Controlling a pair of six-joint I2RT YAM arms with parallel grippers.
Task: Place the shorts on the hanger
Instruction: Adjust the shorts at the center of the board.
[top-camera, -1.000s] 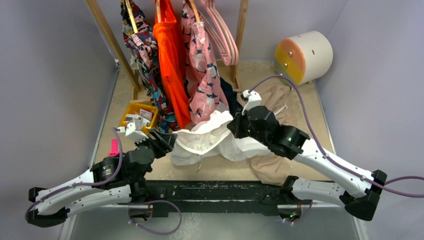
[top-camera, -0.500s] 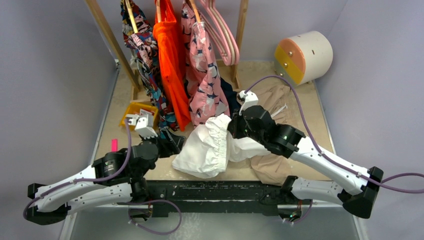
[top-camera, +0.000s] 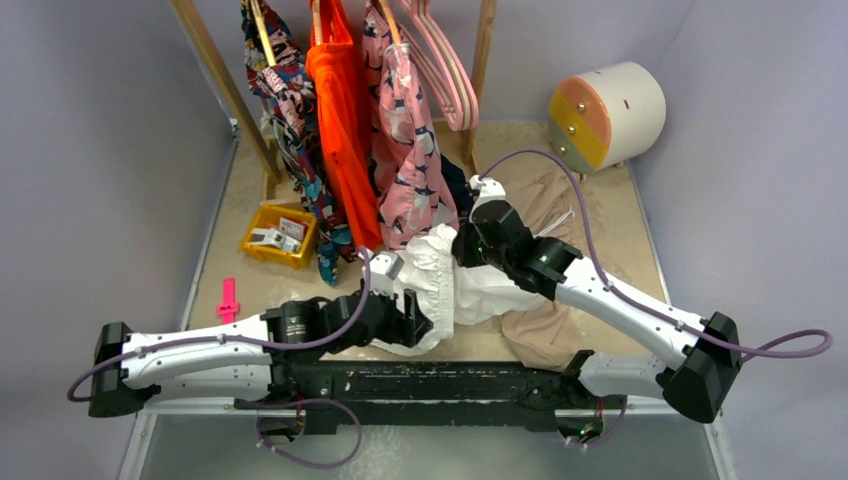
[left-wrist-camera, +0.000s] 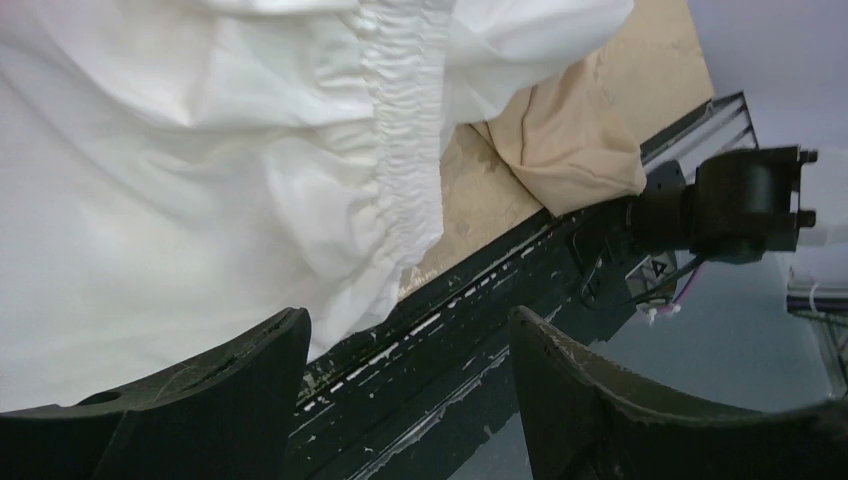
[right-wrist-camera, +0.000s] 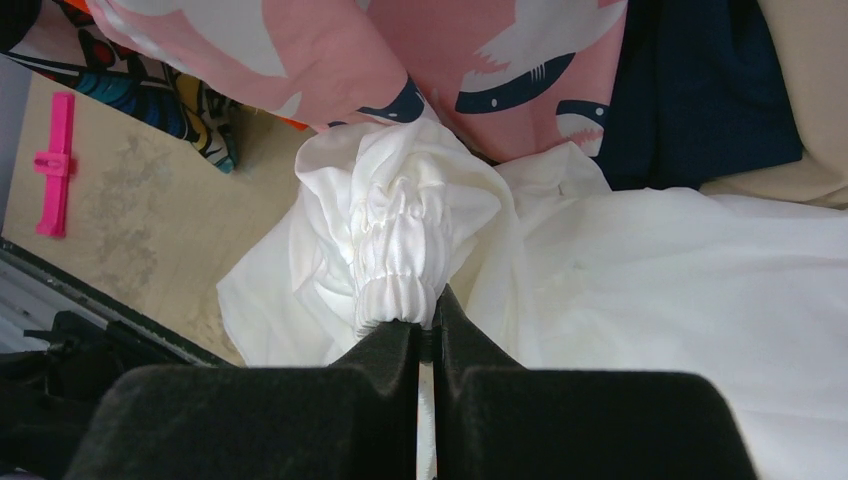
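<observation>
shorts: white shorts (top-camera: 440, 292) bunched mid-table, near edge, lifted at the far end. They're just in front of the hanging pink patterned garment (top-camera: 405, 150), with a tan garment (top-camera: 545, 330) on the table to their right.
right gripper: the right gripper (right-wrist-camera: 425, 312) is clamped tight on the gathered waistband, so it's the one carrying the shorts.
left gripper: the left gripper (left-wrist-camera: 410, 330) is spread wide with nothing between the fingers, held well above the table over the near-left part of the fabric.
key relation: the waistband runs roughly far to near, from the right pinch down toward the left gripper. In the left wrist view its free end hangs just beyond the open fingers. The left arm is clearly nearer that end, so I'd guess it grabs there to stretch the waist open.
hanger: the hanger (top-camera: 452, 85) looks like one of the pink ones on the far rack, well apart from both grippers.
containers: the yellow bin (top-camera: 250, 243) at far left holds small white bits, can't tell what. The round drawer unit (top-camera: 607, 112) at far right has its drawers shut, contents hidden.
</observation>
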